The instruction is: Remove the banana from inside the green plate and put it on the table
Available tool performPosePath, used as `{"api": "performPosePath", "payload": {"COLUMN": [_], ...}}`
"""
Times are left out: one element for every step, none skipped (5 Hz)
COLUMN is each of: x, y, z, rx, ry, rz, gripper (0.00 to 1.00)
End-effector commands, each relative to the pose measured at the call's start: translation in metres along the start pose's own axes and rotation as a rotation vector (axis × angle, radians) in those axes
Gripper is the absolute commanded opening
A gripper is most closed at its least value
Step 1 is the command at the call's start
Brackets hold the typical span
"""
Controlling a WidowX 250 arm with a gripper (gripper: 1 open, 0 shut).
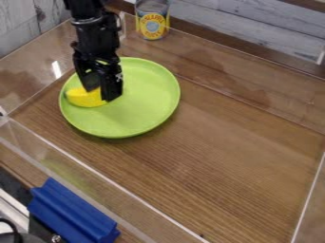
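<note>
yellow banana (pixel 84 97), partly hidden, inside round green plate (pixel 137 106)
</note>
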State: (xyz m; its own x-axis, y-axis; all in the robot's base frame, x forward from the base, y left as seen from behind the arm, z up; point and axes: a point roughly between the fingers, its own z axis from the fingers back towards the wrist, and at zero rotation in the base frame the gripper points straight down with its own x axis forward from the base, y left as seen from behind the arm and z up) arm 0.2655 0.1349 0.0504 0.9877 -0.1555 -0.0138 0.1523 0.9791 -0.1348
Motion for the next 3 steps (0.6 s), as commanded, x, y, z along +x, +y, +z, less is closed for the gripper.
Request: {"api": "performPosePath", "payload": {"x": [0.0018, 0.0034, 0.0043], "y": [0.0062, 0.0099, 0.0107], "z": [-0.0039, -0.0101, -0.013], "rx": [0.008, 0.008, 0.008], "ry": [-0.013, -0.013, -0.016], "rz": [0.005, 0.005, 0.003], "gripper": [1.0, 1.0, 0.0]}}
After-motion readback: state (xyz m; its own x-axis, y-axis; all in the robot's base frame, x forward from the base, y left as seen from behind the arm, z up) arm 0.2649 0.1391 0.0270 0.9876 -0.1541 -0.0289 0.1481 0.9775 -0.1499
